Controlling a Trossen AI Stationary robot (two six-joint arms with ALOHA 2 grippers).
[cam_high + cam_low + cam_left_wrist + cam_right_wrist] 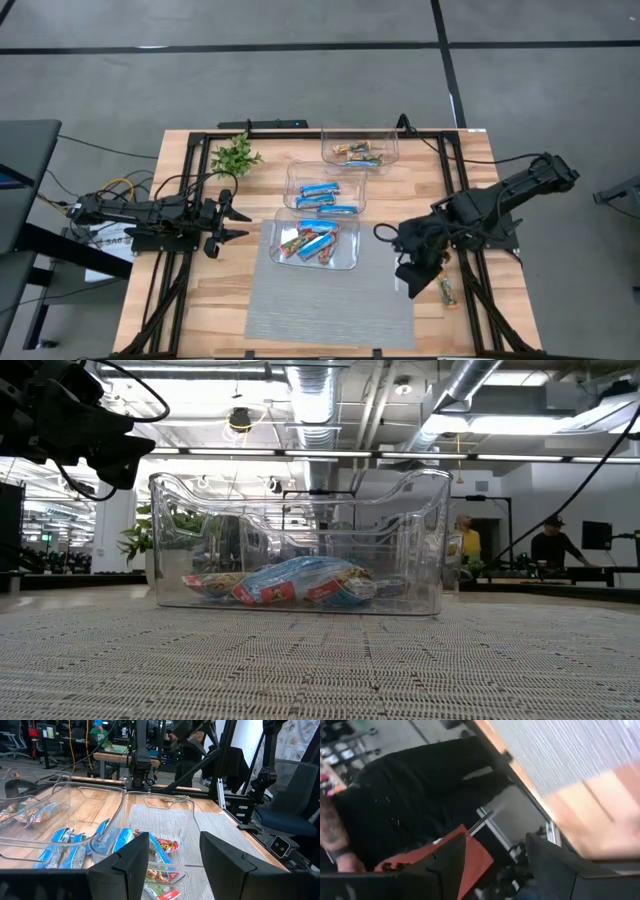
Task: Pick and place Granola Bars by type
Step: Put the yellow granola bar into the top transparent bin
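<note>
Three clear bins stand in a row down the table's middle. The far bin (360,148) holds orange-brown Granola Bars, the middle bin (325,187) blue ones, and the near bin (316,240) a mix of blue and red ones (300,582). One loose bar (446,291) lies flat on the wood near the right rail. My right gripper (410,283) hovers open just left of that bar, slanting down, with nothing between its fingers (492,865). My left gripper (232,222) waits open and level at the table's left, facing the bins (170,865).
A grey woven mat (330,300) lies in front of the near bin. A small green plant (235,155) stands at the far left. Black frame rails (470,290) run along both table sides. A person in dark clothes (395,805) stands beyond the table's near edge.
</note>
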